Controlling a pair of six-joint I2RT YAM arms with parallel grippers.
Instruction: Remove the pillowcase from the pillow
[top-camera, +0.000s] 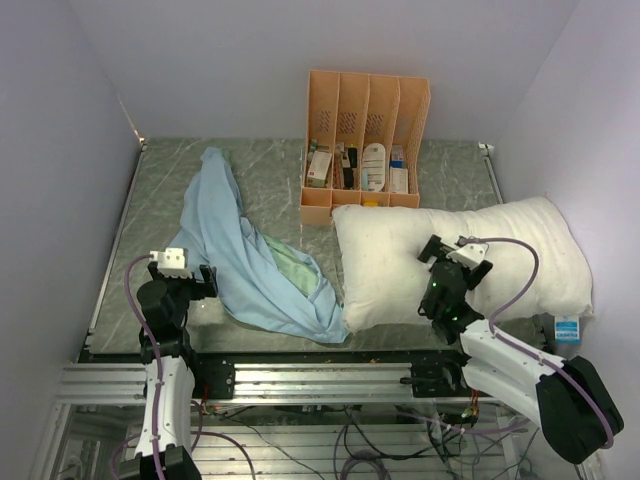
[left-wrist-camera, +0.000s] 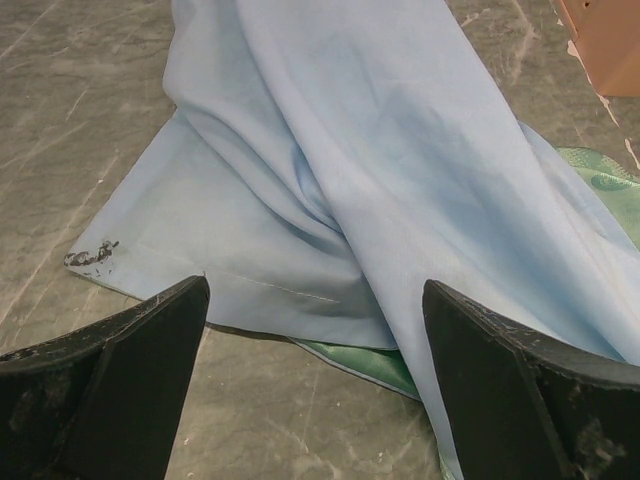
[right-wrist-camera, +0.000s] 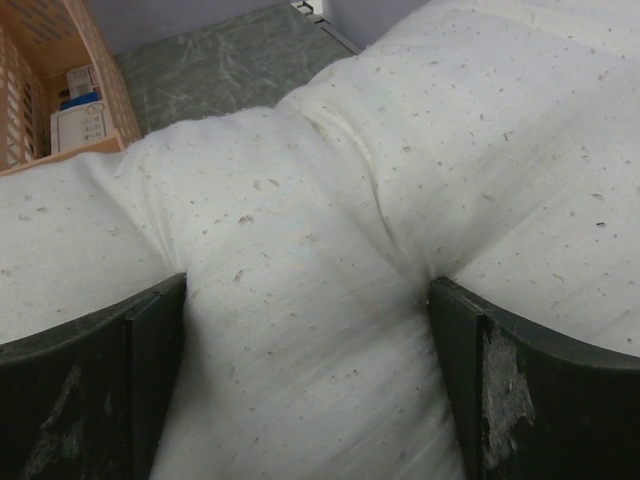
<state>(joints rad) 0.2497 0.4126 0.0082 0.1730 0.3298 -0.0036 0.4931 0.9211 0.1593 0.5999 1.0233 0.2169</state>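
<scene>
On the pillow, right claw presses wide open; left claw gapes empty by pillowcase.

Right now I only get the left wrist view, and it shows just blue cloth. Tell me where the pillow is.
Observer: The pillow lies bare on the right side, fully out of the pillowcase.
Operator: Report the right gripper.
Observer: The right gripper is open and low over the pillow, whose fabric bulges between its fingers.
Operator: Say what stands behind the pillow.
Observer: An orange rack holding small boxes, just behind the pillow's far-left corner.
</scene>
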